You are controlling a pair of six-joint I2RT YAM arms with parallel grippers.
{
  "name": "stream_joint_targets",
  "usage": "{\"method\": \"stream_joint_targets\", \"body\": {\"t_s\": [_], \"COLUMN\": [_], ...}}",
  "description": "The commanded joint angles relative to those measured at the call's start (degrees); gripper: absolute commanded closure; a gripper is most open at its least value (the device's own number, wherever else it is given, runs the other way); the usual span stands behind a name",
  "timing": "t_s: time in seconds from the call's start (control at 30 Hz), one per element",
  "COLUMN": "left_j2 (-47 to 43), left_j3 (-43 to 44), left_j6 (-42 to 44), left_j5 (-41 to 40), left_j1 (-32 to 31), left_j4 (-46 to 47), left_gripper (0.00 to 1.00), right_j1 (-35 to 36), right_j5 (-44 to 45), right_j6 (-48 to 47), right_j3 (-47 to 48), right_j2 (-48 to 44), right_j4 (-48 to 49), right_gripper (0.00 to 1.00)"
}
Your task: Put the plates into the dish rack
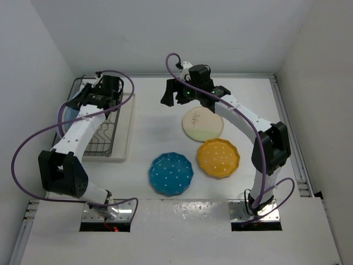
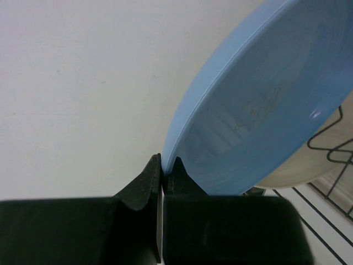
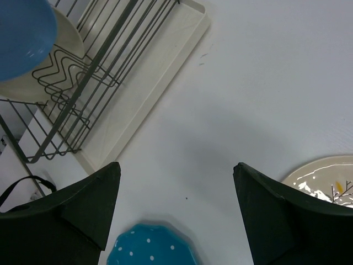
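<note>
My left gripper (image 1: 88, 99) is over the dish rack (image 1: 105, 130) and is shut on the rim of the light blue plate (image 2: 265, 110), held on edge; the jaws (image 2: 167, 165) pinch its upper rim. A cream plate (image 2: 314, 163) stands in the rack behind it. My right gripper (image 1: 174, 98) is open and empty above the table, jaws wide apart (image 3: 176, 171). The cream-green sprig plate (image 1: 203, 123), the orange-yellow dotted plate (image 1: 219, 157) and the scalloped teal plate (image 1: 171, 173) lie flat on the table. The purple plate is out of view.
The rack's cream drip tray (image 1: 126, 130) lies along the left side, near the left wall. In the right wrist view the rack wires (image 3: 83, 83), the cream plate (image 3: 60, 49) and the light blue plate (image 3: 22, 33) show at upper left.
</note>
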Motion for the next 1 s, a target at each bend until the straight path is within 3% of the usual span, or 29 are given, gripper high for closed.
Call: {"method": "stream_joint_targets", "body": {"t_s": [0.0,0.7,0.8,0.83,0.93,0.97], "left_j2": [-0.4,3.7,3.7,3.7,3.7,3.7], "left_j3": [0.1,-4.7,-3.4,-2.7,-1.2,-0.1], "left_j6": [-4.7,-16.6,-16.6,-16.6,-16.6,-16.6], "left_j5": [0.2,11.5,12.7,12.7,12.7,12.7], "left_j1": [-0.2,2.8,3.4,3.4,3.9,3.9], "left_j4": [-2.6,-14.0,-15.2,-15.2,-16.5,-17.0], "left_gripper": [1.0,1.0,0.77,0.66,0.47,0.47], "right_j1": [0.3,0.0,0.1,-0.1,-0.2,-0.2], "right_j5": [-0.3,0.8,1.0,1.1,1.3,1.3], "right_j6": [-0.8,-2.3,-2.3,-2.4,-2.1,-2.4], "right_j3": [1.6,-3.3,-4.3,-4.6,-5.6,-6.1], "right_j2": [-0.8,-3.6,-4.2,-4.3,-4.9,-5.2], "right_j4": [0.3,1.7,1.9,1.8,2.3,2.4], "right_gripper": [0.17,0.17,0.16,0.16,0.16,0.16]}}
